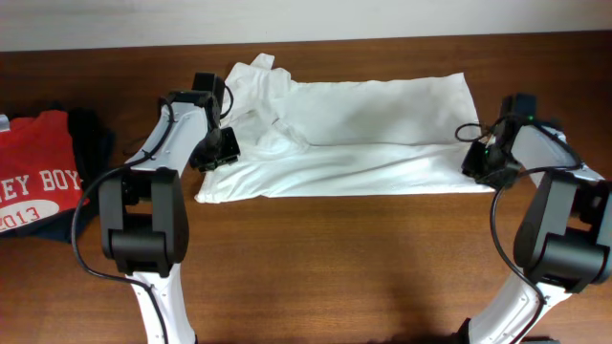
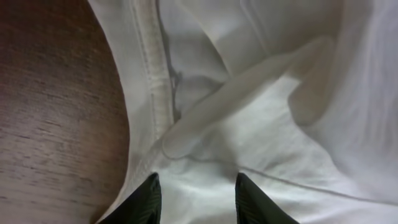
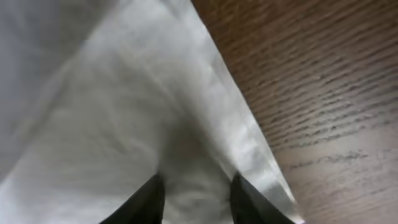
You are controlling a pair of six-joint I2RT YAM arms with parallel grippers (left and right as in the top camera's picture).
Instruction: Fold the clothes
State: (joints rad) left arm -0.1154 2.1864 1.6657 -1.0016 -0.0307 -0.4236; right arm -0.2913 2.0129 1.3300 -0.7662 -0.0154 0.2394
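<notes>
Fingers apart, gripping nothing: left claw (image 2: 196,190), right claw (image 3: 196,190) on T-shirt (image 1: 373,129); pinch both layers, lift level toward far worktop (image 1: 335,268) edge.

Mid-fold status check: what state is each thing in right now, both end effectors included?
white T-shirt, folded into a long band, left end rumpled.
left end effector, open over the rumpled end.
right end effector, open on the shirt's right edge.
red T-shirt, lying print-up at far left, partly out of frame.
dark garment, partly under the red T-shirt.
</notes>
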